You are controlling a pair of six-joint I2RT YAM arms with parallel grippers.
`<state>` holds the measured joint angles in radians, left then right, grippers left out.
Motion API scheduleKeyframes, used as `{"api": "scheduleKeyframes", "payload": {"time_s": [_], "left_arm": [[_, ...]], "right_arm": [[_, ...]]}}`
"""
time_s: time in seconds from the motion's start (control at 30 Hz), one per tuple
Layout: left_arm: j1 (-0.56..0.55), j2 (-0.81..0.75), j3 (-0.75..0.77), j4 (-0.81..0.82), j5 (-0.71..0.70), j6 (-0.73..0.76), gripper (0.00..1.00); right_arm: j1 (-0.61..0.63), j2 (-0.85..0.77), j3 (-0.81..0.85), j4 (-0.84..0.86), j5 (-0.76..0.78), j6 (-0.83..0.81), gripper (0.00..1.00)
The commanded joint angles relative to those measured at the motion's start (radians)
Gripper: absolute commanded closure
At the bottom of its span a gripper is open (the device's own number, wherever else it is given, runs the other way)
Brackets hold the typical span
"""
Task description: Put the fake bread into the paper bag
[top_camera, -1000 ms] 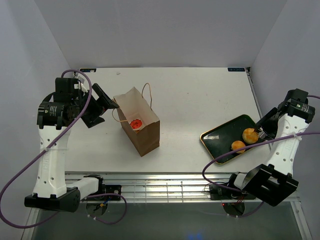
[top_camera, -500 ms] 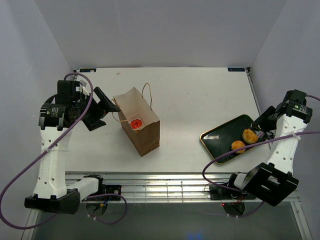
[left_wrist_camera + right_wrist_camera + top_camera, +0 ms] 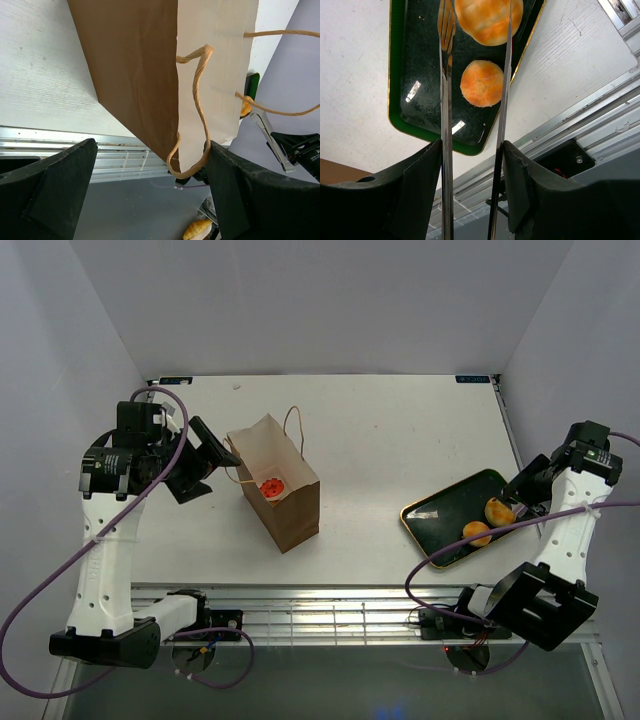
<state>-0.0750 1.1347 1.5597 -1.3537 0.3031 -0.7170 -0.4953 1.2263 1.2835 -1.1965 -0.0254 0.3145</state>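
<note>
The left tool (image 3: 215,465) stands wide open at the left rim of the paper bag (image 3: 300,508). Its fingers sit either side of the rim and a thin cord handle (image 3: 197,95), probably to steady the creased brown paper wall and hold the mouth open. A red-frosted donut (image 3: 271,486) lies inside the bag. Well to the right of the bag, on the white surface (image 3: 400,430), a glossy dark green tray (image 3: 415,100) carries two round, matte golden buns (image 3: 481,83). The right tool (image 3: 528,490) is clamped on slim metal tongs (image 3: 444,125). Their blades straddle the bun farther from the bag, likely the next pick, though I cannot tell whether they touch it.
</note>
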Motion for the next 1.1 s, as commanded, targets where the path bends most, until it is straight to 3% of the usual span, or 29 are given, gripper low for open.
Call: {"api": "scheduleKeyframes", "payload": {"time_s": [0.0,1.07], "left_arm": [[-0.002,-0.015,-0.015,-0.007,0.002,0.016,0.02],[-0.002,-0.015,-0.066,0.005,0.008,-0.004,0.02]], "right_arm": [[-0.002,0.002,-0.029,0.032,0.012,-0.009,0.43],[-0.002,0.085,-0.067,0.112,-0.054,-0.022,0.43]]}}
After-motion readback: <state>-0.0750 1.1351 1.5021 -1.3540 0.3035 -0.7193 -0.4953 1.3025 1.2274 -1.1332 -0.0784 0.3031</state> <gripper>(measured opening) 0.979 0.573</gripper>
